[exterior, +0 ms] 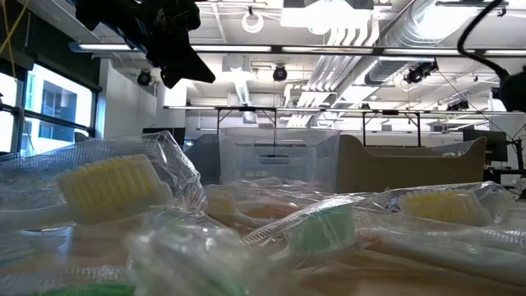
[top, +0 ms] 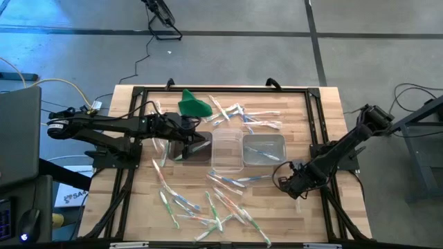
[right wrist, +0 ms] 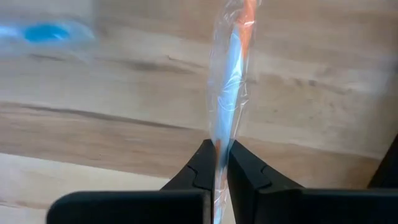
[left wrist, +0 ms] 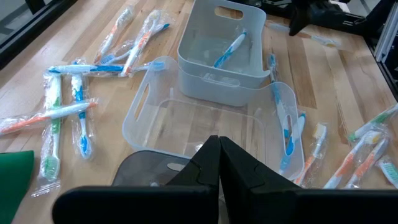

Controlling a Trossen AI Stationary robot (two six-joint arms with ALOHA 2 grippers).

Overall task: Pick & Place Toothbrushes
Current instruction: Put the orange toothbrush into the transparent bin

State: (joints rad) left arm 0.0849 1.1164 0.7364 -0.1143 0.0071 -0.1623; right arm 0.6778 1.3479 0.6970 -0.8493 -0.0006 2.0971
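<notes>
Wooden table [top: 325, 111] bearing three rectangular tubs [top: 227, 149] set side by side along its middle; the tub nearest the right arm holds one blue-and-white toothbrush [left wrist: 229, 51] lying slantwise on its floor. A green cloth lump [top: 193, 104] sits at the far edge, beside the left arm. Wrapped toothbrushes [top: 208, 204] lie loose in two scatters: one group beyond the tubs near the cloth, its pieces pointing in mixed directions, and a larger group on the near side, mostly lying at slants across the boards; a few rest against the tub walls. Left gripper [left wrist: 219, 144] hovers over the tub on its own side, fingers pressed together with nothing between them. Right gripper [right wrist: 217, 163] stands low over bare board to the right of the tubs, fingers clamped on a wrapped toothbrush with orange and blue parts [right wrist: 229, 74]; its long axis runs straight out from the fingertips, the wrapper crinkled around it, above the table's planks.
</notes>
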